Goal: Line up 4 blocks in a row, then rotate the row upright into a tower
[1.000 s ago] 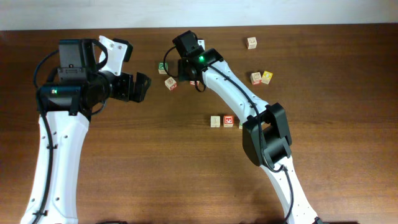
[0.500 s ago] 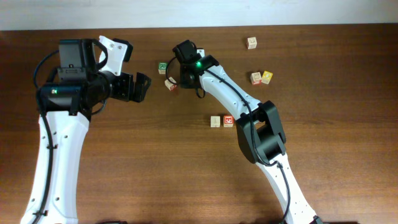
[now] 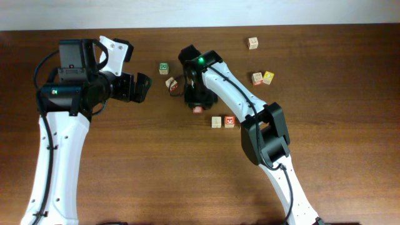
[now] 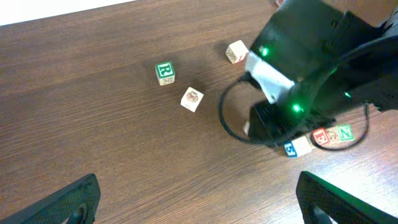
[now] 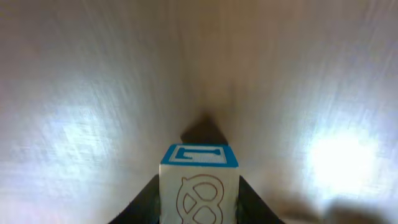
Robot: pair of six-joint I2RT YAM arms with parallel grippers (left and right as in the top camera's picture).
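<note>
Right wrist: block (image 5: 199,177) in end effector (image 5: 199,200)

A robot lab bench: two white arms (image 3: 55,150) with exposed cables and green status lights (image 3: 202,60) stand on a dark wooden surface (image 3: 156,175), alphabet blocks (image 3: 164,67) scattered across the upper middle, pale wall (image 3: 187,12) along the top edge.

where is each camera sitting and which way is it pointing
overhead: above the table, facing straight down; left gripper and right gripper show.
left wrist: on the left arm, angled down at the right arm; own fingertips in bottom corners.
right wrist: low, close on the blue block between its own fingers.
shared: overhead and left wrist both show the green block.
</note>
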